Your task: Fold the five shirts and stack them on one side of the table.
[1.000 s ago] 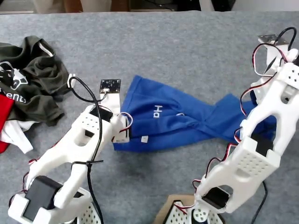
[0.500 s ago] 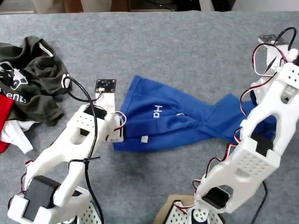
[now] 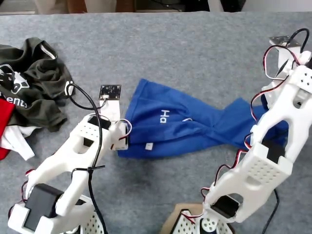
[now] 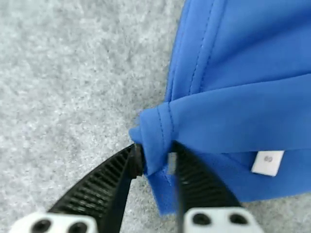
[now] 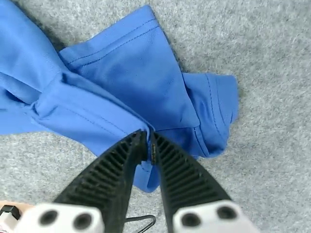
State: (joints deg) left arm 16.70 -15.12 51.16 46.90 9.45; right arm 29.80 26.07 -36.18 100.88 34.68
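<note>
We find the blue shirt (image 3: 195,126) lying twisted mid-table (image 3: 195,48), the left gripper (image 4: 154,165) closing on a bunched hem corner and the right gripper (image 5: 147,141) clamped on a fold at the opposite end. A dark green shirt (image 3: 34,78) lies crumpled at the table's left edge, well apart. Against one second earlier, the left arm has shifted slightly toward that side; the right arm is unchanged.

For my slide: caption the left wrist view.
Left gripper closing on a bunched hem of the blue shirt over grey table.

Grey felt table (image 3: 195,39)
</note>
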